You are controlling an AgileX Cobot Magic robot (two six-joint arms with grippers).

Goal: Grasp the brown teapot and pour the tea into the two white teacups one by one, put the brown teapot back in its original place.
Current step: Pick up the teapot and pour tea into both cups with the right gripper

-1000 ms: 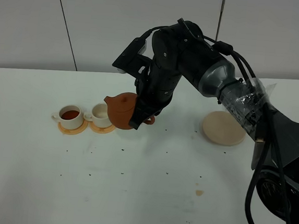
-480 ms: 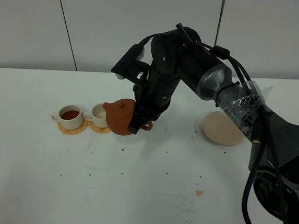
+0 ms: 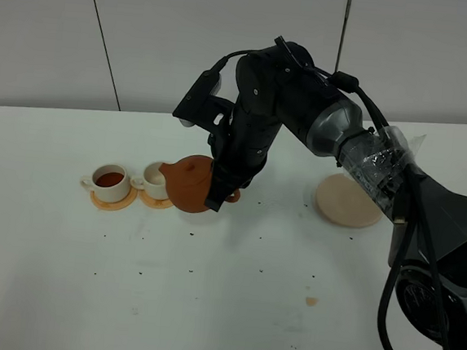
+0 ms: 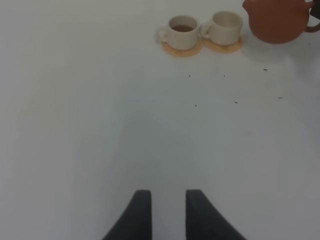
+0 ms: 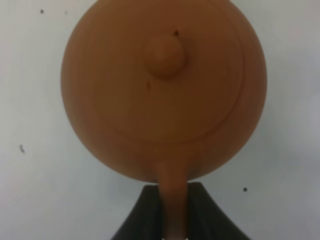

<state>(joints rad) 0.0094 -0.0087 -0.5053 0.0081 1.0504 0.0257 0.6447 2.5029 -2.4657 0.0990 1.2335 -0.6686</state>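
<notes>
The brown teapot [image 3: 188, 183] is held by its handle in my right gripper [image 3: 218, 196], tilted with its spout toward the right-hand white teacup [image 3: 158, 180]. The right wrist view shows the pot from above [image 5: 163, 87], its handle between the shut fingers [image 5: 145, 210]. The left-hand teacup [image 3: 109, 180] holds dark tea. Both cups also show in the left wrist view [image 4: 182, 31] [image 4: 226, 26], with the teapot [image 4: 277, 20] beside them. The pale beige saucer [image 3: 348, 201] lies bare to the right. My left gripper [image 4: 164, 212] is over bare table, fingers slightly apart, holding nothing.
Each cup stands on an orange coaster [image 3: 113, 200] [image 3: 159, 200]. Small dark specks and a brownish stain [image 3: 312, 301] dot the white table. My right arm [image 3: 289, 98] reaches across from the right above the table's middle.
The teapot has dropped lower and moved a little left toward the right-hand cup, tilting spout-down. The left gripper's earlier position is not shown.
</notes>
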